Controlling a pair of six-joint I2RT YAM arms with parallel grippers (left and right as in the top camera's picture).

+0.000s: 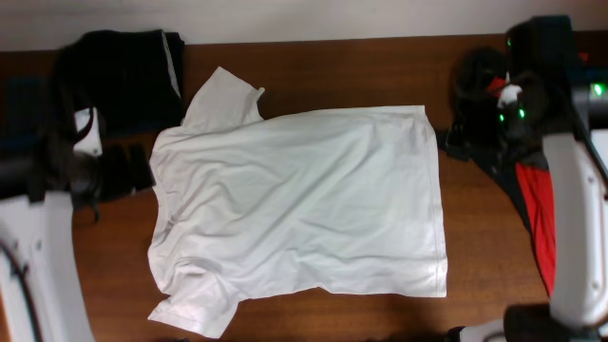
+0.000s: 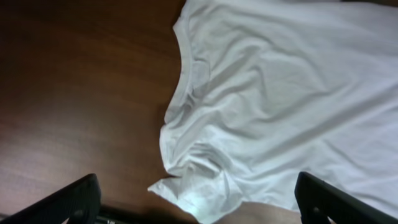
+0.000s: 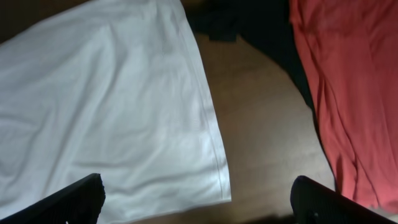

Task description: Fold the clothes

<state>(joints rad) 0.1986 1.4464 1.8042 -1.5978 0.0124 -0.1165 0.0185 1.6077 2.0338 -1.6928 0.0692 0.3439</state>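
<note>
we see a dark brown wooden table, and in its middle lies the white t-shirt, spread flat but with many wrinkles. in the overhead view its collar points to 9 o'clock and its hem to 3 o'clock; one sleeve goes out to 11 o'clock and the other sleeve to 7 o'clock. at 10 o'clock from the shirt lies a black garment, touching the sleeve there or just beside it. at 3 o'clock lies a red garment on a dark cloth, apart from the hem. the left gripper hangs at the collar side with its fingers wide apart, and they hold nothing; in its wrist view a crumpled sleeve lies below, between them. the right gripper hangs at the hem side, also with its fingers wide apart and holding nothing, above the hem corner and the bare wood beside it.
</note>
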